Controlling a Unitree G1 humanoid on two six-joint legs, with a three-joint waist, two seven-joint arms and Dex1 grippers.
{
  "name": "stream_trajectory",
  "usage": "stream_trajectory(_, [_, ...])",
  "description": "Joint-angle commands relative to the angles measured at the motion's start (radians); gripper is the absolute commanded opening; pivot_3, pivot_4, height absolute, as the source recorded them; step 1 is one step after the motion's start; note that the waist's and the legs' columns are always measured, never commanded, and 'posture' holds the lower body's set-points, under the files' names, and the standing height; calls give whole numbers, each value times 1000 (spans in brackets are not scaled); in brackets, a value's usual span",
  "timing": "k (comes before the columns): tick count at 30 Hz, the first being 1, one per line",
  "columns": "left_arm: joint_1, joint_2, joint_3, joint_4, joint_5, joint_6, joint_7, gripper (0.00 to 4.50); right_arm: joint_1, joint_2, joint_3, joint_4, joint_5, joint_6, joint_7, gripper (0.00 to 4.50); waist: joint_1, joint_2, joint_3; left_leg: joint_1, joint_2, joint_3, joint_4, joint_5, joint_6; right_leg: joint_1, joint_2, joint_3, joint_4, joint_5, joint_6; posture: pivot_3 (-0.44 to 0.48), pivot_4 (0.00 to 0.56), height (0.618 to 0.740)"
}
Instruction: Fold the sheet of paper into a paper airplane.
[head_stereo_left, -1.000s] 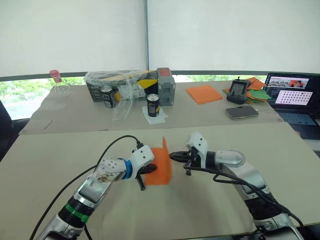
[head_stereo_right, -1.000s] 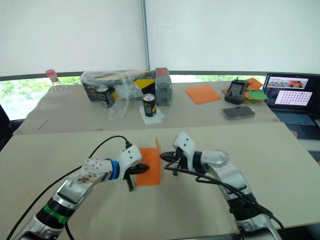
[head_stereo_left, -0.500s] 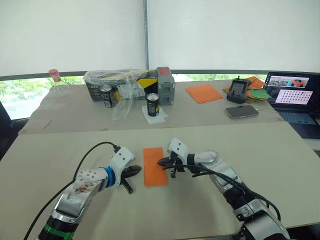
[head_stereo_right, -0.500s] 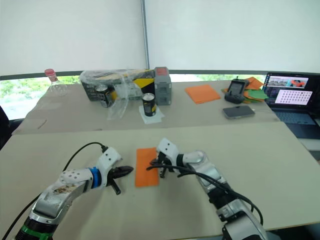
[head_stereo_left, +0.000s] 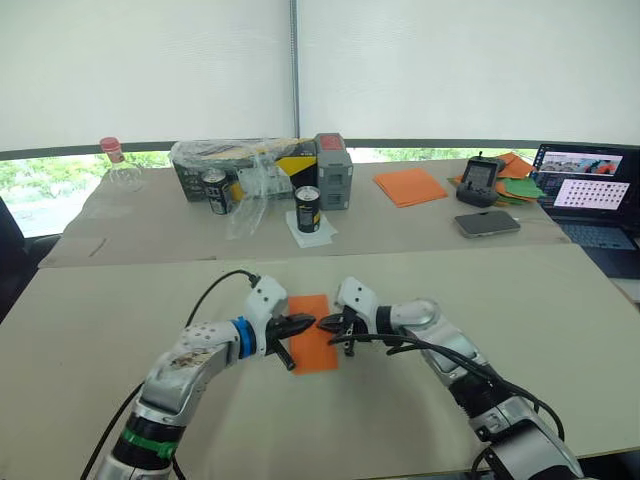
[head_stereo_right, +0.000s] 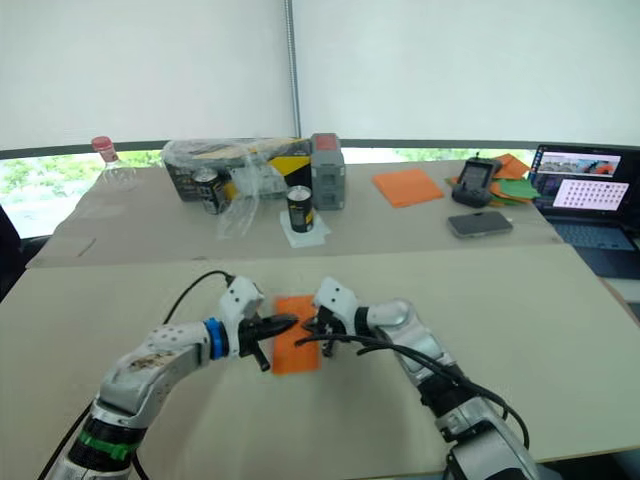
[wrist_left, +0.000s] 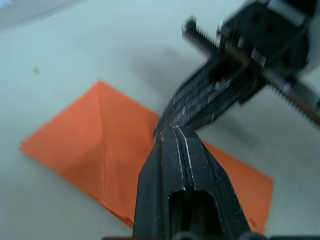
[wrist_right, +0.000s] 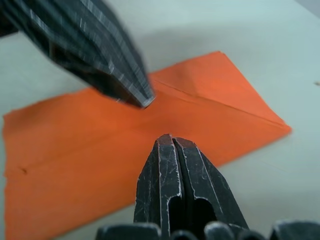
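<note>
The work surface is a large beige table that fills the lower half of the head views. A second beige table stands behind it, across the middle of the frame, in front of white roller blinds that cover the windows.

On the rear table, left to right: a clear bottle with a pink cap, a plastic-wrapped box with a dark can before it, a grey box, a second can on a white napkin, a flat stack of orange sheets, a phone, a small black device, green and orange papers, and an open laptop at the right edge.

The sheet of paper lies flat on the near table, at lower centre of the head views. It is folded to a narrow rectangle. Its long axis runs away from the robot, up and down the frame. The wrist views show a triangular corner fold at one end.

The left gripper meets the paper from the left, its fingers pressed together with the tips over the paper's upper part. The right gripper meets it from the right, fingers likewise pressed together. The two tips almost touch above the paper.
</note>
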Motion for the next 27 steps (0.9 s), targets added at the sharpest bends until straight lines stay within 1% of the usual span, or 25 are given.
stream_trajectory(1, [-6, 27, -35, 11, 28, -38, -33, 0, 19, -23, -37, -8, -8, 24, -24, 15, 1, 0, 0, 0, 0, 0, 0, 0, 0, 0, 0, 0, 0, 0, 0, 0, 150, 740])
stream_trajectory(4, [-7, 42, -89, 39, 46, -59, -75, 0, 22, 7, -105, 2, 58, 17, -31, 15, 3, 0, 0, 0, 0, 0, 0, 0, 0, 0, -1, 0, 0, 0, 0, 0, 150, 740])
stream_trajectory(7, [-26, 21, -84, 79, 55, -57, -50, 0, 2, 25, -129, 36, 70, -42, -23, 15, 2, 0, 0, -1, 0, 0, 0, 0, 0, 0, -1, 0, -1, 0, 0, 0, 150, 740])
stream_trajectory(10, [-36, 19, -92, 101, 73, -58, -41, 0, -51, 72, -173, 125, 106, -94, -19, 15, -1, 0, 0, -1, 0, 0, 0, 0, 0, -1, 0, 0, 0, 0, 0, 0, 150, 740])
stream_trajectory(12, [-32, 16, -88, 98, 64, -38, -38, 0, -110, 93, -192, 234, 97, -157, -24, 15, -7, 0, 0, -1, 0, 0, 0, 0, 0, -1, 0, 0, 0, 0, 0, 0, 150, 740])
stream_trajectory(15, [-22, 11, -76, 86, 57, -23, -26, 0, -171, 99, -195, 342, 80, -243, -2, 15, -6, 0, 0, 0, 0, 0, 0, 0, 0, -1, 1, 0, 0, 0, 0, 0, 150, 740])
stream_trajectory(17, [-16, 14, -74, 84, 61, -24, -21, 0, -196, 101, -177, 403, 55, -309, 10, 15, -6, 0, 0, -1, 0, 0, 0, 0, 0, -1, 0, 0, 0, 0, 0, 0, 150, 740])
stream_trajectory(21, [-21, -8, -81, 118, 74, -39, 2, 0, -231, 115, -136, 560, -22, -449, 18, 15, -7, 0, 0, 0, 0, 0, 0, 0, -1, -1, 0, 0, 0, 0, 0, 0, 150, 740])
stream_trajectory(24, [-19, -21, -84, 109, 77, -28, 21, 0, -238, 123, -133, 634, -38, -499, 39, 15, -6, 0, 0, -1, 0, 0, 0, 1, -1, -1, 0, 0, 0, 0, 0, 0, 150, 740])
stream_trajectory(27, [11, -1, -95, 69, 76, -5, 21, 0, -244, 126, -128, 687, -59, -530, 44, 15, -10, 1, 0, 0, 0, 0, 0, 1, -1, 0, 0, 0, 0, 0, 0, 0, 150, 740])
